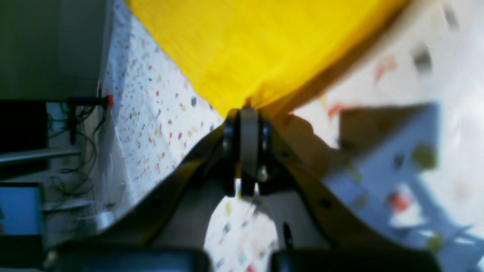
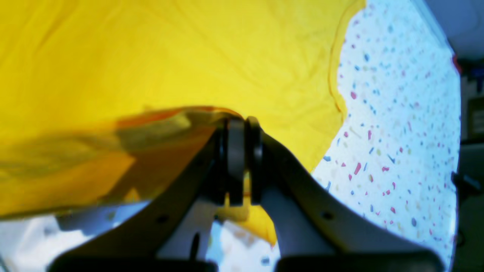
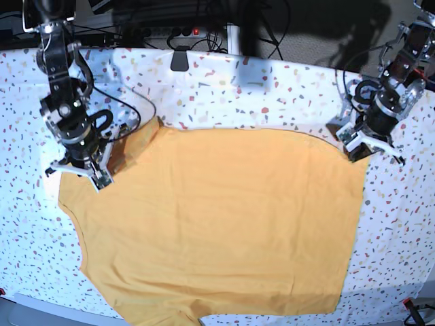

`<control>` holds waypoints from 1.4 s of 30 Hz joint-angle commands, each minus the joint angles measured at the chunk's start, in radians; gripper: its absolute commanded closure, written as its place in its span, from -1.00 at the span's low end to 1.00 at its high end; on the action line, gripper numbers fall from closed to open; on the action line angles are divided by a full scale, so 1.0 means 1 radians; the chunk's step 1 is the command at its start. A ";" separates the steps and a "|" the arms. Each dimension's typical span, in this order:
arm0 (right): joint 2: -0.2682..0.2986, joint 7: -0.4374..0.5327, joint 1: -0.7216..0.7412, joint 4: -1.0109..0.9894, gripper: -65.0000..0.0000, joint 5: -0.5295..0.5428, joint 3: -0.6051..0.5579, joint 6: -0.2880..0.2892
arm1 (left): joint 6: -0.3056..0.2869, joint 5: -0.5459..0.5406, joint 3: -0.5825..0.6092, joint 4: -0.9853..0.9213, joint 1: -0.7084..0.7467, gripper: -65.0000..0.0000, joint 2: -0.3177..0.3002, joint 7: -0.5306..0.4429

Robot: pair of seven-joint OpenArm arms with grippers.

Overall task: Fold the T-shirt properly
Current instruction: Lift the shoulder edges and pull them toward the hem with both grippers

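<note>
Pinching down on yellow cloth, the left fingers [image 1: 247, 113] are pressed together on a corner of the T-shirt [image 3: 217, 217], and from the left wrist view I see the fabric fan out from that nip in a taut wedge, lifted off the speckled table [image 3: 272, 88]. The right fingers [image 2: 240, 124] are likewise clamped on the shirt: in the right wrist view a fold of cloth runs into the closed tips and a raised, shadowed flap hangs off to one side of them.

Pulling back to the base view, I have one T-shirt, spread wide over the middle of the table, plain side showing, with no lettering that I can make out. The left gripper [image 3: 369, 139] holds the shirt's far corner on that view's right; the right gripper [image 3: 88, 163] holds the far corner on that view's left, beside a sleeve. The far edge between the two grips runs nearly straight. The near edge lies close to the table's front rim, and part of the shirt is cut off by the bottom of the picture.

Open tabletop lies beyond the far edge and outside both arms, with a narrower strip along each side. Behind the table, cables [image 3: 156, 30] and a dark clamp [image 3: 179, 60] sit at the back rim. Two arms, two grips.
</note>
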 commanded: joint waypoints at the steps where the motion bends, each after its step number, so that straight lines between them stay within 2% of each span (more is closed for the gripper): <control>1: 0.002 0.023 0.043 -0.006 1.00 -0.006 0.007 -0.011 | 0.016 -0.012 -0.008 0.011 -0.030 1.00 -0.011 -0.014; 6: -0.041 0.032 0.175 -0.113 1.00 -0.005 0.007 -0.010 | 0.016 -0.035 -0.008 -0.076 -0.123 1.00 0.026 -0.024; 11: -0.082 0.038 0.313 -0.214 1.00 -0.005 0.007 0.005 | 0.016 -0.034 -0.008 -0.263 -0.230 1.00 0.072 -0.134; 15: -0.112 0.059 0.425 -0.327 1.00 -0.005 0.007 0.005 | 0.016 -0.034 -0.008 -0.379 -0.311 1.00 0.107 -0.177; 18: -0.122 0.071 0.504 -0.425 1.00 0.002 0.007 0.026 | 0.017 -0.044 -0.008 -0.420 -0.362 1.00 0.125 -0.213; 21: -0.129 0.079 0.579 -0.516 1.00 0.002 0.006 0.062 | 0.016 -0.113 -0.008 -0.444 -0.416 1.00 0.150 -0.215; 27: -0.131 0.082 0.698 -0.655 1.00 0.002 0.006 0.064 | 0.016 -0.209 -0.008 -0.526 -0.513 1.00 0.236 -0.216; 30: -0.134 0.085 0.755 -0.718 1.00 0.026 0.007 0.064 | 0.016 -0.214 -0.008 -0.620 -0.558 1.00 0.279 -0.228; 35: -0.155 0.102 0.832 -0.804 1.00 0.026 0.006 0.065 | 0.016 -0.214 -0.008 -0.807 -0.633 1.00 0.325 -0.324; 42: -0.164 0.169 0.896 -0.898 1.00 -0.012 0.006 0.065 | 0.016 -0.214 -0.008 -0.913 -0.704 1.00 0.335 -0.328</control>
